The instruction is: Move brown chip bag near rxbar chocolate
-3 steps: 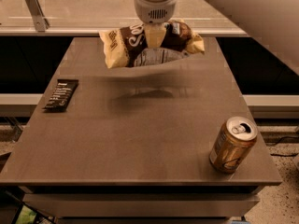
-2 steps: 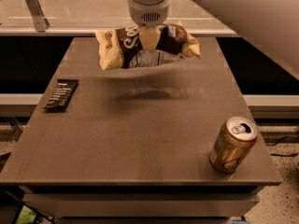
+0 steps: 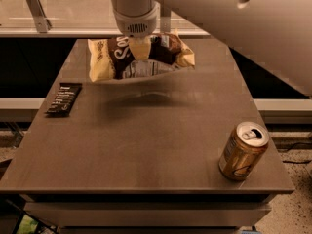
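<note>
- Since a second ago the gripper (image 3: 140, 48) and the bag (image 3: 163, 52) it carries have drifted left, towards the bar's side of the table (image 3: 146, 145).
- Its fingers are clamped on the bag's upper middle. The bag hangs clear of the table near the far edge, with its shadow on the wood below.
- The bag's long axis runs left to right, pale yellow ends out to either side.
- The bar (image 3: 64, 98) lies flat by the left edge, to the left of the bag and nearer the camera, well apart from it. The coming move is likely left and forward, then down.
- A gold can (image 3: 243, 151) stands at the near right, well out of that path.
- White lettering on the bag starts "So"; the rest is hidden. The bar's white lines are too small to read.
</note>
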Available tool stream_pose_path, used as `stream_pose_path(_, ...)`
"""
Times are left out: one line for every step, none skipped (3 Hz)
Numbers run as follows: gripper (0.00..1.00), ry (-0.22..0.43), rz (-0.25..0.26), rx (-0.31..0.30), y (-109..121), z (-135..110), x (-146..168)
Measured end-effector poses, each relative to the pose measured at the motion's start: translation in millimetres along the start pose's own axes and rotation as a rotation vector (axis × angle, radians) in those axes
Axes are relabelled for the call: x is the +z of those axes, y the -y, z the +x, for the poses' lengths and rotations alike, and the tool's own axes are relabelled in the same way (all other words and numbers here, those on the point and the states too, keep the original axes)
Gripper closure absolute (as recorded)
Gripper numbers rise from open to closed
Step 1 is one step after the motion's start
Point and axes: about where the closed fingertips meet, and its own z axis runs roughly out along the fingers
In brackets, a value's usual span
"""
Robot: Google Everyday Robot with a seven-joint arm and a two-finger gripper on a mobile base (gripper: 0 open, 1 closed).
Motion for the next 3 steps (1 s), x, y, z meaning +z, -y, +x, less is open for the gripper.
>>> stream_pose_path(1.0,0.003,-0.01,-0.011,-12.0,-23.8,-0.1)
stream_pose_path(1.0,0.017,-0.017,-0.02,-23.7,-46.5,-2.1)
stream_pose_path(1.0,0.021,-0.015,-0.011,-31.9,-58.2,5.4)
